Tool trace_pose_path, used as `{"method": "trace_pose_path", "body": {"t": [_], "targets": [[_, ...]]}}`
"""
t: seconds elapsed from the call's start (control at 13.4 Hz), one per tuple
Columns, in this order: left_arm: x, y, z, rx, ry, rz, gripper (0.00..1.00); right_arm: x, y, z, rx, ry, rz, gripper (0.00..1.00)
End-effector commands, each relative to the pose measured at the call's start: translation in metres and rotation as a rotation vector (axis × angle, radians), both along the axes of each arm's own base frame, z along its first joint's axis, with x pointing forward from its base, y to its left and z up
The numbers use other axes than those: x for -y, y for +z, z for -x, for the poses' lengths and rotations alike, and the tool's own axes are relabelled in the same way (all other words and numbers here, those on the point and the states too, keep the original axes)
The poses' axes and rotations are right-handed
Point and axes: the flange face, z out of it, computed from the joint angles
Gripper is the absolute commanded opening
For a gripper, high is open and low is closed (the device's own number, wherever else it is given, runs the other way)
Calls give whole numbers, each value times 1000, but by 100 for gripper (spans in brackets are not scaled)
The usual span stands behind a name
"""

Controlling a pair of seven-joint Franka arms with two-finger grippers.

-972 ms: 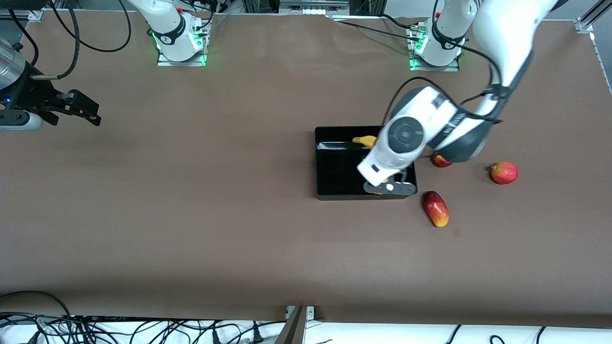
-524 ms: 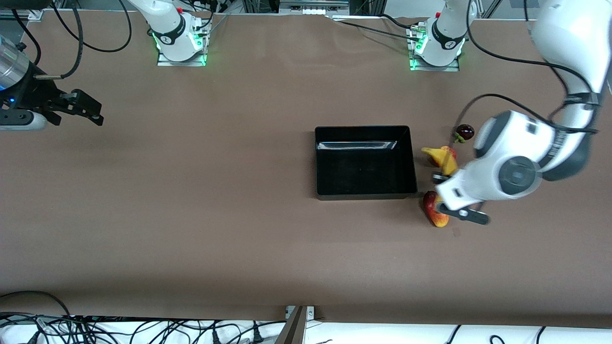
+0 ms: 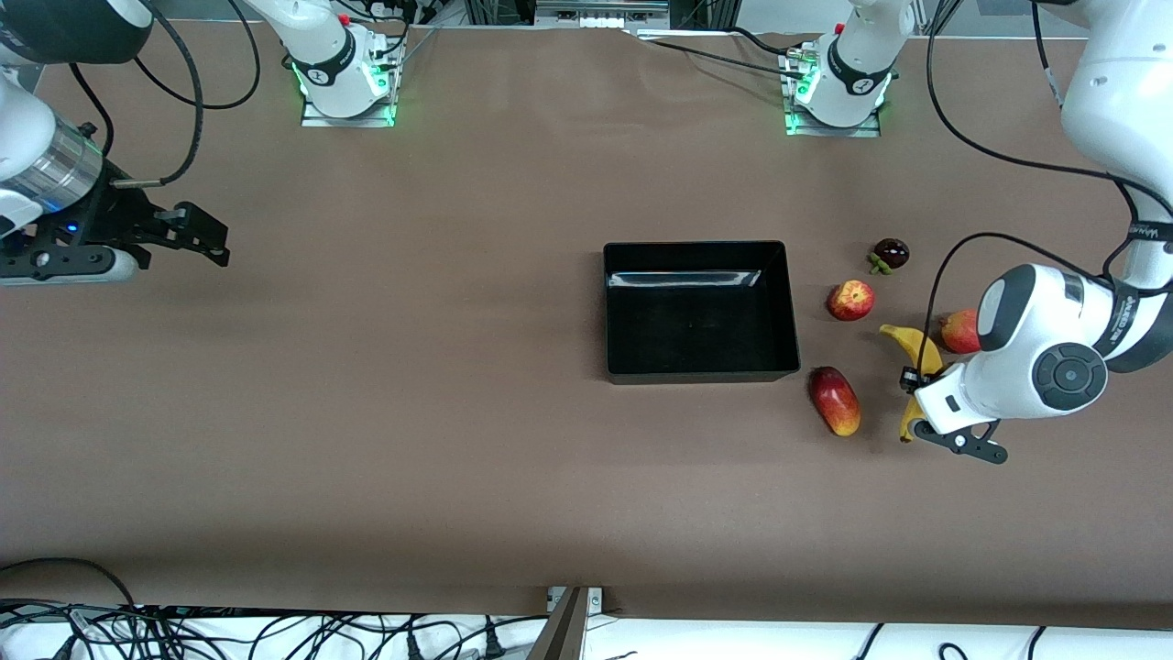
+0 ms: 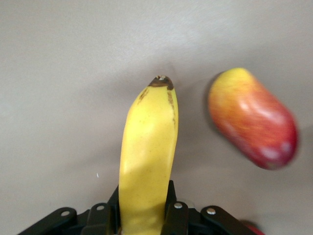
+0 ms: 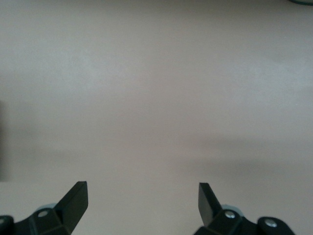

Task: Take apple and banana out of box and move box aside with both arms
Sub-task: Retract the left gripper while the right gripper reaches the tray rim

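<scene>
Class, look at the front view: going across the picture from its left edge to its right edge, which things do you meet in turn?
Right end effector → black tray → mango → apple → dark purple fruit → banana, gripped by the left end effector.

mango: oblong, red-yellow, lying right of centre in the front view
dark purple fruit: small, round, upper right
second red-yellow fruit: right side, partly hidden
table: brown surface
cables: bottom edge
</scene>
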Motion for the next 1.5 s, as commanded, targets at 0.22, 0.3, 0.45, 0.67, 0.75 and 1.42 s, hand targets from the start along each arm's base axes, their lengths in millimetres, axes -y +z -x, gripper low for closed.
{"method": "trace_pose_path", "body": {"t": [0.22, 0.3, 0.45, 0.67, 0.75, 1.42], "targets": [[-26, -54, 14, 50, -28, 45, 23, -100, -70, -18, -64, 104, -86, 100], [-27, -55, 14, 48, -27, 45, 62, -133, -82, -18, -48, 86, -95, 100], [-27, -59, 14, 45, -14, 49, 100, -186, -117, -21, -34, -37, -110, 100], [-27, -49, 11, 55, -11, 43, 100, -275, -175, -10, -20, -99, -136, 100], [-24, -35, 8, 68, -11, 40, 100, -312, -192, 1, -6, -105, -151, 100], [11, 157, -4, -62, 28, 72, 100, -452, -309, 56, 64, -88, -122, 97]]}}
